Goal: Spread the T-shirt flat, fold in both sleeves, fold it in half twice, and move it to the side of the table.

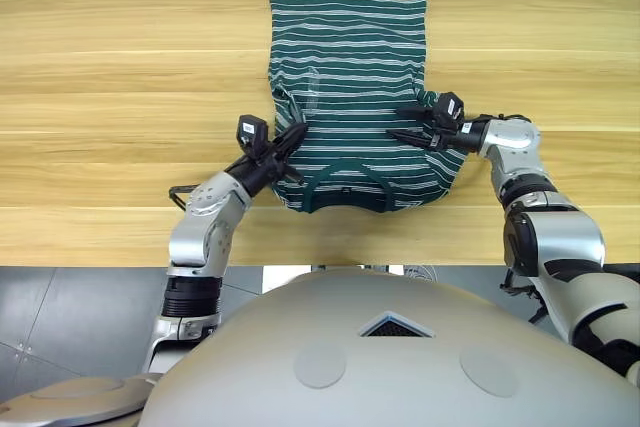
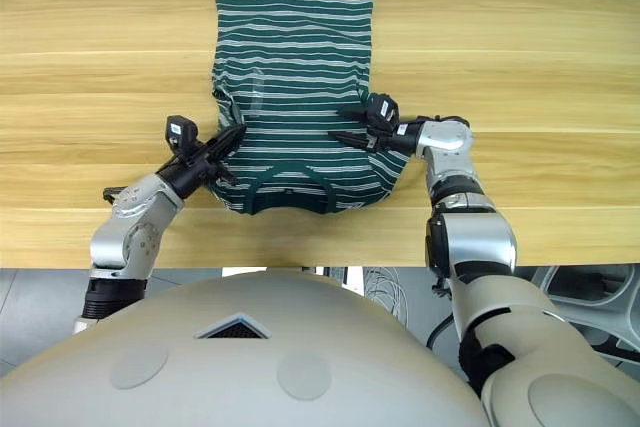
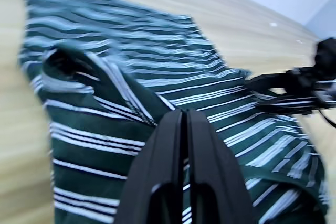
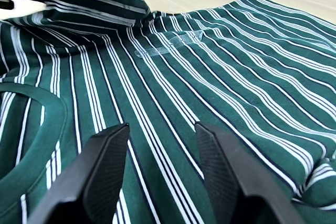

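Observation:
A dark green T-shirt (image 1: pixel 348 57) with white stripes lies on the wooden table (image 1: pixel 120 67), its collar (image 1: pixel 345 187) toward me and only the left sleeve tucked inward. My left gripper (image 1: pixel 298 133) is shut, its tips lifted above the shirt's left folded edge; in the left wrist view its fingers (image 3: pixel 173 145) press together over the striped cloth (image 3: pixel 105 145), and I see no fabric between them. A raised fold (image 3: pixel 68 61) sits just beyond them. My right gripper (image 1: pixel 399 123) stands open low over the shirt's right side, its pads (image 4: pixel 102 166) apart above the cloth (image 4: pixel 220 56).
Bare wood stretches to the left (image 1: pixel 100 147) and right (image 1: pixel 560 47) of the shirt and beyond its hem. The table's front edge (image 1: pixel 100 265) runs just below the collar, with grey floor (image 1: pixel 60 317) under it.

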